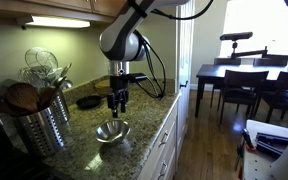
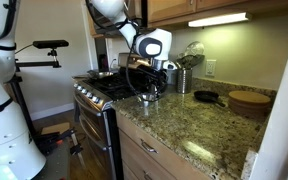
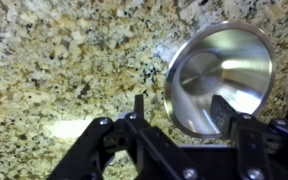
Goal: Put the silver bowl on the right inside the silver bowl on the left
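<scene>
At lower centre of frame: silver bowl (image 1: 112, 131) sits on granite counter (image 1: 144, 125), claw (image 1: 118, 107) just above it, jaws spread.
The bowl is round, so it has no long axis; its mouth points up, and the inside shows only bare polished metal. In the wrist view the silver bowl (image 3: 221, 75) fills the upper right. The claw (image 3: 181, 114) enters from the bottom edge, one finger (image 3: 226, 112) over the bowl's inside and the other left of the rim over stone. The rim lies between them; contact cannot be told. In an exterior view, a steel utensil holder (image 1: 39, 125) at lower left holds a whisk (image 1: 41, 62) and wooden utensils (image 1: 22, 96). A dark pan (image 1: 88, 102) lies left of the claw.
</scene>
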You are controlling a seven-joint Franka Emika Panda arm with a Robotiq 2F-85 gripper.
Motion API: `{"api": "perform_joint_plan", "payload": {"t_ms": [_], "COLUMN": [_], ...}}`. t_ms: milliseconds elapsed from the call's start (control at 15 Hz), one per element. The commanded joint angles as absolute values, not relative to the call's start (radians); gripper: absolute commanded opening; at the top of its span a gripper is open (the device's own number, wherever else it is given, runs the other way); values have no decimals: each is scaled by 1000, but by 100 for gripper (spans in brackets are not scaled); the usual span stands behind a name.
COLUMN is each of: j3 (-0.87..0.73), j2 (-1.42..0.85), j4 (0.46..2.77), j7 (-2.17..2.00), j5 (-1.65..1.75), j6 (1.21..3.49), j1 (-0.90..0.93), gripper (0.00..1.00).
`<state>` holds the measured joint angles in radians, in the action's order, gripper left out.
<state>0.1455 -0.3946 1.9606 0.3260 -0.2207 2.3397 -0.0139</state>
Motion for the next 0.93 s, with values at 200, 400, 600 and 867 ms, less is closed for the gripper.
{"api": "perform_joint_plan", "payload": {"t_ms": [200, 400, 600, 867], "j3": [139, 137, 137, 137], "j2": [-394, -392, -392, -392], "j4": [1951, 1947, 1947, 1947], "j7": [313, 310, 309, 309], "j5": [-198, -191, -190, -190], "j6": [2338, 2338, 2338, 2338], "j1": [-13, -13, -13, -12], "gripper": [96, 100, 100, 100]}}
